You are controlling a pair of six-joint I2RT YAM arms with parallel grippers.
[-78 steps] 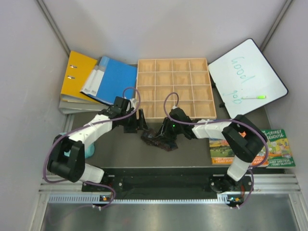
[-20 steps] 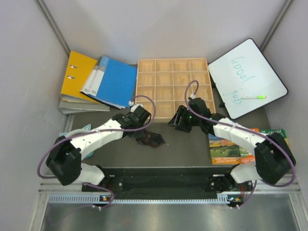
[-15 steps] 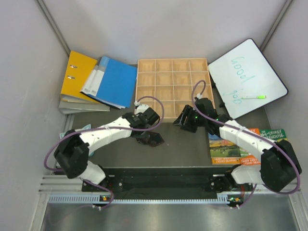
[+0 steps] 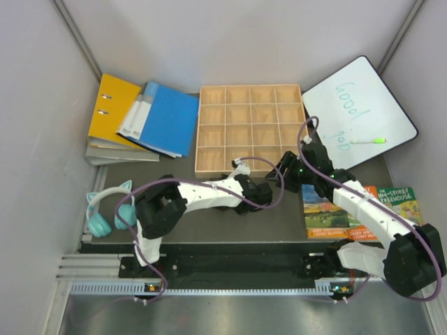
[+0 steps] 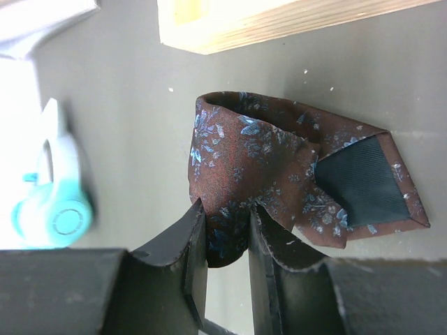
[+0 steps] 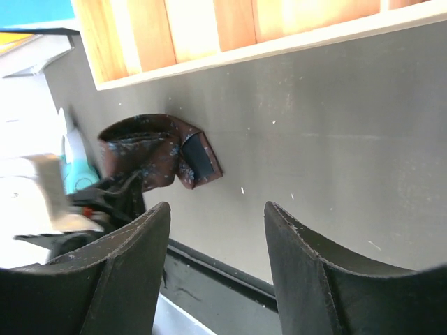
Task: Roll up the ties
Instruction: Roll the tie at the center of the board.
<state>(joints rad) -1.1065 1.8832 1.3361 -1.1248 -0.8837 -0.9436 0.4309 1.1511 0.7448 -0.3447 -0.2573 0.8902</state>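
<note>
Tie point(image 5: 258, 153) between left fingers point(image 5: 190, 246) — wrist view

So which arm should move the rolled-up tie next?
Probably the left one. The left pincer is pinching the tie, while the right pincer is open, empty and apart from it, near the wooden tray.
</note>
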